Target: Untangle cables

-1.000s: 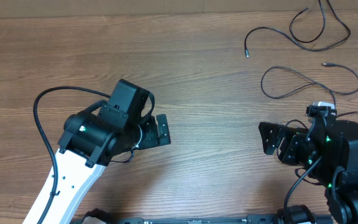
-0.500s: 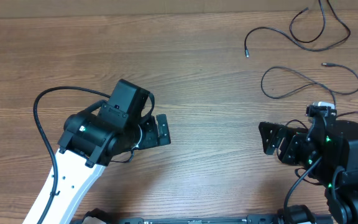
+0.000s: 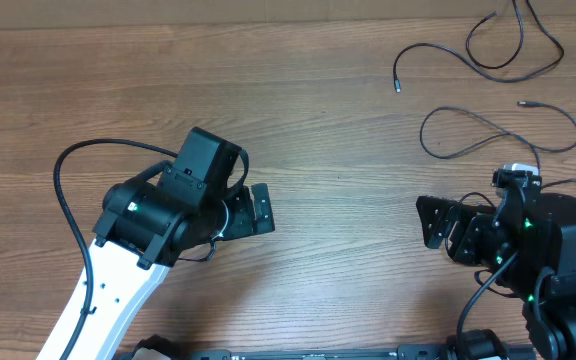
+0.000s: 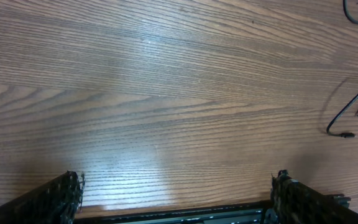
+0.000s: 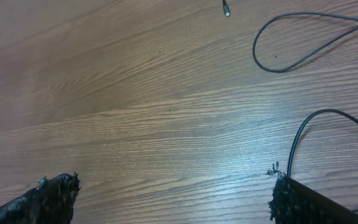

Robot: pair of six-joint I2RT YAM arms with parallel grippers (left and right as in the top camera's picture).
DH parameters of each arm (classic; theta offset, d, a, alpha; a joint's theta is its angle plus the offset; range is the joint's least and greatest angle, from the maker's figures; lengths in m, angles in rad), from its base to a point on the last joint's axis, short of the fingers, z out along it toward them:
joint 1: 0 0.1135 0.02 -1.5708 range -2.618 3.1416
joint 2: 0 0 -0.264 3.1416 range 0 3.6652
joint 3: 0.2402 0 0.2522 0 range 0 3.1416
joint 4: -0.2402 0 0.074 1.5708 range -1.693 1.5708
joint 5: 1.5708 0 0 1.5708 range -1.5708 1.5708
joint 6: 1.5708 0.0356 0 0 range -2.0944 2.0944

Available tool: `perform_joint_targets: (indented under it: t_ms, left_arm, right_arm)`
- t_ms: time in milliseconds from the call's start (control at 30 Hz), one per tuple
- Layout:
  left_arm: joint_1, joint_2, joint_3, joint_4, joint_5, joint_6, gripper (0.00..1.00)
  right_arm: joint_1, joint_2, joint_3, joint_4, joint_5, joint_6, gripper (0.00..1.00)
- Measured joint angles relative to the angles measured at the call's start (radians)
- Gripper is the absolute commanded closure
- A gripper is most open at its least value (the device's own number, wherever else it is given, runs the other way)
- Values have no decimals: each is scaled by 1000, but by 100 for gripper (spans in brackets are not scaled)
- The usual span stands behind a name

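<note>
1. The brown wood-grain table [image 3: 348, 200] fills every view, and both arms reach over it.
2. The white-and-black left arm [image 3: 98, 290] rises from the bottom left edge and ends in a black wrist block near the middle of the table. A thick black cord [image 3: 60, 185] loops out from it on the left.
3. The black right arm [image 3: 553, 250] sits at the bottom right, with small green lights on its body, and points left.
4. The left gripper [image 3: 262, 210] has its jaws spread as wide as they go, with nothing between them. In its wrist view the two black fingers [image 4: 64, 196] sit at the lower corners with only bare wood in the gap.
5. The right gripper [image 3: 433, 222] is also fully spread and grips nothing. Its wrist view shows bare wood between its two black fingers [image 5: 48, 199].
6. The thin black flexible cables [image 3: 423, 132] lie in the far right part of the table, beyond the right gripper and well apart from the left one.
   - One forms a flat loop just past the right arm.
   - Another [image 3: 430, 45] curves farther up and crosses itself near the top edge, where it leaves the picture.
   - I cannot tell how many separate cables there are.
   - In the right wrist view, one arc of cable [image 5: 316, 113] passes just beside the right-hand finger, and I cannot tell whether it touches it.
7. Small plug tips [image 3: 397, 88] end the cables. One lies at the left end of the upper cable, one sits above the lower loop, and another appears near the top edge.
</note>
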Motion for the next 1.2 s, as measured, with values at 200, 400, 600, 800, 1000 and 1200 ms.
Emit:
perform_joint_targets:
  t_ms: [200, 400, 600, 800, 1000, 1200]
  left_arm:
    - [0, 0, 0, 0, 0, 0, 0]
    - [0, 0, 0, 0, 0, 0, 0]
    - [0, 0, 0, 0, 0, 0, 0]
    - [0, 0, 0, 0, 0, 0, 1]
    - [0, 0, 0, 0, 0, 0, 1]
    - [0, 0, 0, 0, 0, 0, 1]
  right_arm:
    - [0, 0, 0, -1, 0, 0, 0]
    - [0, 0, 0, 0, 0, 0, 0]
    - [0, 0, 0, 0, 0, 0, 0]
    - [0, -6, 0, -3, 0, 0, 0]
    - [0, -65, -1, -26, 19, -24, 0]
    - [0, -155, -64, 19, 33, -95, 0]
